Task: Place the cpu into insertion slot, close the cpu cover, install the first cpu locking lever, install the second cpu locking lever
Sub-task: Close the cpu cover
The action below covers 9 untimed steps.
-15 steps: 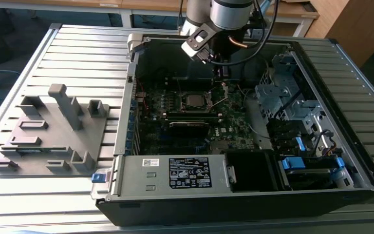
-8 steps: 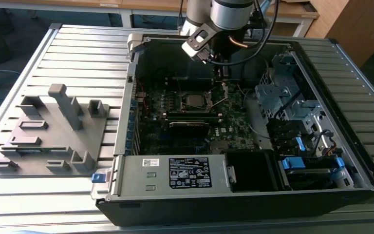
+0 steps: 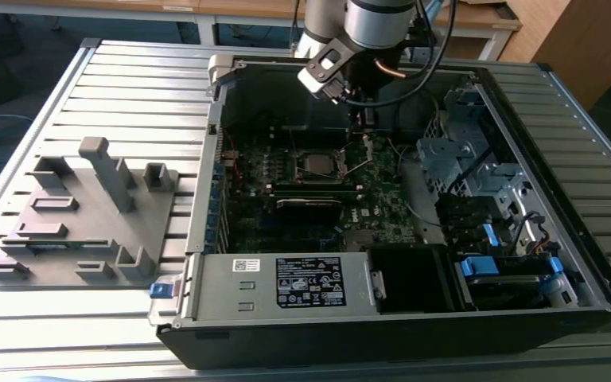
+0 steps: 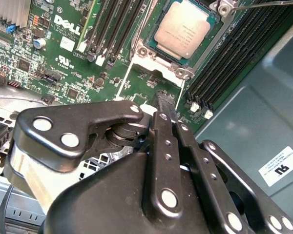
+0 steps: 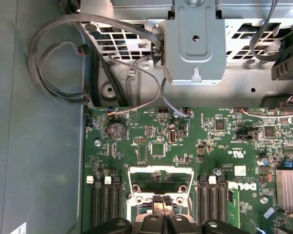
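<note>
1. Work area: an open computer case (image 3: pixel 391 342) lies on its side on a slatted metal table (image 3: pixel 125 87). A grey moulded fixture (image 3: pixel 72 215) rests on the table, at the exterior view's left of the case
2. Arm: the robot arm (image 3: pixel 375 24) reaches down into the far end of the case, above the dark green motherboard (image 5: pixel 151 141)
3. Tool state: the gripper (image 4: pixel 166 100) has its two black fingers (image 4: pixel 161 146) brought together, tip against tip
4. Tool position: in the second wrist view the tips sit low over the board, just beside the insertion slot (image 4: pixel 161 59), on the rim side that carries two screws. They touch neither the rim nor the board
5. Task part: the cpu (image 4: pixel 185 29) lies flat inside the insertion slot with its silver-grey top facing up. A narrow green edge shows round it, and the silvery rim borders it
6. Lever: a thin metal locking lever (image 4: pixel 268 4) runs out from one socket corner and passes over the neighbouring memory slots (image 4: pixel 234 53)
7. Surroundings of the socket: banks of long black memory slots flank the socket on two opposite sides in both wrist views
8. Board details in the first wrist view:
   - a coin cell battery (image 5: pixel 116 130) sits near the board edge
   - looped grey cables (image 5: pixel 49 58) lie on the case floor
   - a grey metal drive cage (image 5: pixel 195 44) stands beyond the board
   - a finned heat sink (image 5: pixel 289 187) sits at the board's right side
9. Near end of the case: a power supply (image 3: pixel 284 282) with a printed label, with blue clips (image 3: pixel 479 267) beside it
</note>
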Each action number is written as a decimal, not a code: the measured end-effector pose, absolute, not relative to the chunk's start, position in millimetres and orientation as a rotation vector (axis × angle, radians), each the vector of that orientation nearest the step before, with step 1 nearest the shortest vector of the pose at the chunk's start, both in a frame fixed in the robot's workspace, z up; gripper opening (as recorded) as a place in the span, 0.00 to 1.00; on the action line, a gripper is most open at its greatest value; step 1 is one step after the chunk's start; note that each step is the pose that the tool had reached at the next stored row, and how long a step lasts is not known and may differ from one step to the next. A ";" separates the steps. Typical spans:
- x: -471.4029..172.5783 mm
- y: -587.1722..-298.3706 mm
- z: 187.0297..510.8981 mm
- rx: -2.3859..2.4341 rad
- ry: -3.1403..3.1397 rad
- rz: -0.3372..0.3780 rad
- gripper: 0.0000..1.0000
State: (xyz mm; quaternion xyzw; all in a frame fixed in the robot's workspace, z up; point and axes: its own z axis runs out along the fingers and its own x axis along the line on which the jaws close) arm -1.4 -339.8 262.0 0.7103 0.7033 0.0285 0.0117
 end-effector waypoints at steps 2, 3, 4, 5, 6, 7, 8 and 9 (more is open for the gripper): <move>-1.1 -339.8 262.0 2.215 2.193 0.089 0.11; -1.0 -339.8 262.0 2.215 2.193 0.089 0.11; -0.8 -339.8 262.0 2.215 2.193 0.089 0.11; -0.7 -339.8 262.0 2.215 2.193 0.089 0.11; -0.7 -339.8 262.0 2.215 2.193 0.089 0.11; -0.7 -339.8 262.0 2.215 2.193 0.089 0.11; -0.6 -339.8 262.0 2.215 2.193 0.089 0.11; -0.5 -339.8 262.0 2.215 2.193 0.089 0.11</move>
